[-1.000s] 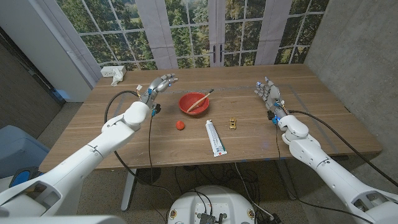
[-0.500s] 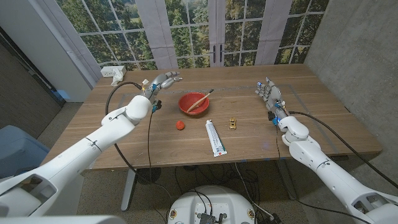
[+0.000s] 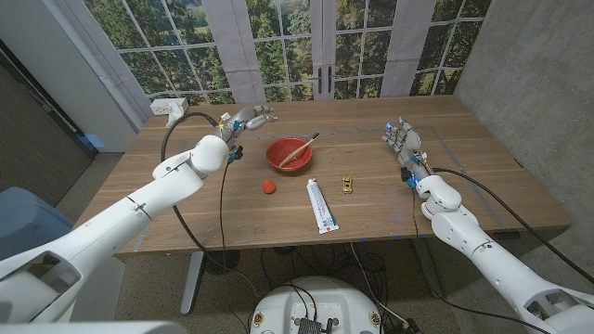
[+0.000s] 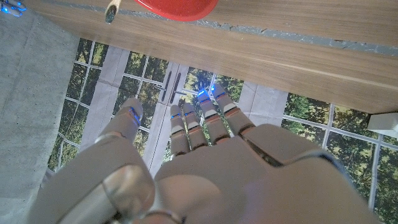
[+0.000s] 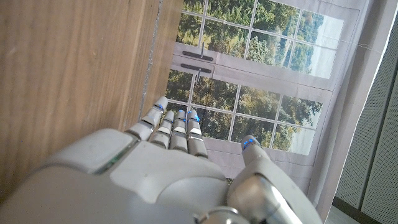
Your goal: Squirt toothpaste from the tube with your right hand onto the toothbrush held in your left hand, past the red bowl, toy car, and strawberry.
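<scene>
The toothpaste tube (image 3: 321, 205) lies flat near the front edge of the wooden counter (image 3: 483, 176). It is long and white with a bit of red print, and no hand touches it. Just past it sit a small yellow toy car (image 3: 347, 184) and, off to the left, a red strawberry (image 3: 268, 186). A little farther back stands the red bowl (image 3: 289, 154) — the toothbrush (image 3: 299, 147) leans in it, with its bristle head poking out over the rim.

The left hand (image 3: 243, 120) is raised over the far left part of the counter, near the bowl, fingers apart and holding nothing. The right hand (image 3: 405, 142) stands up on the right side, fingers spread, also holding nothing.

A white box (image 3: 173, 109) sits on the far left corner. Behind the counter are big windows (image 3: 306, 46) — green trees show through them.
</scene>
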Action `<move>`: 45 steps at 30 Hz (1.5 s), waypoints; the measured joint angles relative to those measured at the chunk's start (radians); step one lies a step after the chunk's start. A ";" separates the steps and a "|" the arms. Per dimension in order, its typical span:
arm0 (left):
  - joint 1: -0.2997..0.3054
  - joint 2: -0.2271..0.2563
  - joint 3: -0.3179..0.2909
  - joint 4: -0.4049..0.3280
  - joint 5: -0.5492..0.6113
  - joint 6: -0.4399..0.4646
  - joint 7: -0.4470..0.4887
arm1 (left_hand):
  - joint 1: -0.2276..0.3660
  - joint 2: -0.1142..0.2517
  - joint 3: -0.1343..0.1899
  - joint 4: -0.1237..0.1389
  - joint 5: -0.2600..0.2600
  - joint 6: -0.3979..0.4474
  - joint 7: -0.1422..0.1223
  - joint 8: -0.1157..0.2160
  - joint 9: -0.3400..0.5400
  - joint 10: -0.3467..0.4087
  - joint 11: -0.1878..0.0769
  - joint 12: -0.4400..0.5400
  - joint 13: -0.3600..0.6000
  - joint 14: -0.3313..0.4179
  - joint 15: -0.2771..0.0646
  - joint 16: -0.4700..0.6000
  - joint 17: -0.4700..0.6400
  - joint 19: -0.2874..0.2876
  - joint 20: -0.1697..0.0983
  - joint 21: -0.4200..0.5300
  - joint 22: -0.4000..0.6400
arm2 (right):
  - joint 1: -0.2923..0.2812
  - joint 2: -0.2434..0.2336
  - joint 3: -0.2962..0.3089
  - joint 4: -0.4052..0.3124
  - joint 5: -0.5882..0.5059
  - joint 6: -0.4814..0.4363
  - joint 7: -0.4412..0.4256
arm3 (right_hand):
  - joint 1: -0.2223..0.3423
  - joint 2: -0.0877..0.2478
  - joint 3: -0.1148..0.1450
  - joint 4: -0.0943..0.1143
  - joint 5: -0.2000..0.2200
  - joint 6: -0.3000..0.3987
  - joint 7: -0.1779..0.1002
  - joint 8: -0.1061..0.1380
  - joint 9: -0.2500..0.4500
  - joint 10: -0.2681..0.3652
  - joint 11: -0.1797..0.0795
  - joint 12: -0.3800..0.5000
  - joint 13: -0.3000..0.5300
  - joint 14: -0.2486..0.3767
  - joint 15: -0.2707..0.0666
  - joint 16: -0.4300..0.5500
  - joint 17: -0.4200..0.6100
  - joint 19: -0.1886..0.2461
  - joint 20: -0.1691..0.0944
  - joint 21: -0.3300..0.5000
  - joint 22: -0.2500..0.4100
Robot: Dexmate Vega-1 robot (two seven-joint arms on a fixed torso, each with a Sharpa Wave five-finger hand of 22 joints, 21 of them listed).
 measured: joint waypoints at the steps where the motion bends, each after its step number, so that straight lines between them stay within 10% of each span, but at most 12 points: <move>1: -0.002 0.001 0.002 -0.002 0.000 0.000 0.000 | 0.002 -0.002 0.000 0.000 0.000 0.001 0.001 0.000 0.000 0.004 -0.004 0.000 0.000 0.003 -0.003 0.000 0.000 0.002 -0.002 0.000 0.000 | 0.000 0.000 0.000 0.000 0.001 0.001 0.001 | 0.000 0.000 0.000 0.000 0.000 0.000 0.000 0.000 0.000 0.000 0.000 0.000 0.000 0.000 0.000 0.000 0.000 0.000 0.000 0.000 0.000; 19: -0.066 0.004 0.066 -0.056 0.107 0.113 -0.071 | 0.134 -0.092 -0.029 -0.012 -0.004 0.216 0.054 0.045 0.008 0.156 -0.006 0.016 0.012 0.071 -0.005 -0.004 0.001 0.034 -0.042 0.008 -0.007 | -0.008 0.008 0.012 0.025 0.017 0.033 0.018 | 0.000 0.000 -0.004 -0.004 0.000 0.006 -0.006 0.000 0.000 0.004 -0.004 0.000 0.000 0.005 0.005 0.000 0.000 0.000 0.000 -0.008 0.000; 27: -0.102 -0.005 0.117 -0.080 0.220 0.217 -0.098 | 0.235 -0.108 -0.037 -0.009 -0.004 0.263 0.034 0.066 0.014 0.248 -0.034 0.034 0.028 0.139 -0.007 0.026 0.019 0.070 -0.041 0.008 -0.007 | -0.016 0.009 0.020 0.032 0.023 0.045 0.022 | 0.000 0.000 -0.004 -0.004 0.000 0.006 -0.005 0.000 0.000 0.003 -0.004 0.000 0.000 0.005 0.005 0.000 0.000 0.003 0.004 -0.015 0.000; 45: -0.226 -0.023 0.231 -0.086 0.340 0.355 -0.291 | 0.268 -0.102 -0.059 -0.001 -0.004 0.242 0.013 0.054 0.018 0.254 -0.029 0.034 0.037 0.152 -0.009 0.038 0.033 0.091 -0.041 0.008 -0.005 | -0.027 0.010 0.031 0.039 0.029 0.069 0.025 | 0.000 0.000 -0.004 -0.004 0.000 0.007 -0.004 0.000 0.000 0.007 0.000 0.000 0.000 0.009 0.009 0.000 -0.005 0.014 0.007 -0.023 0.000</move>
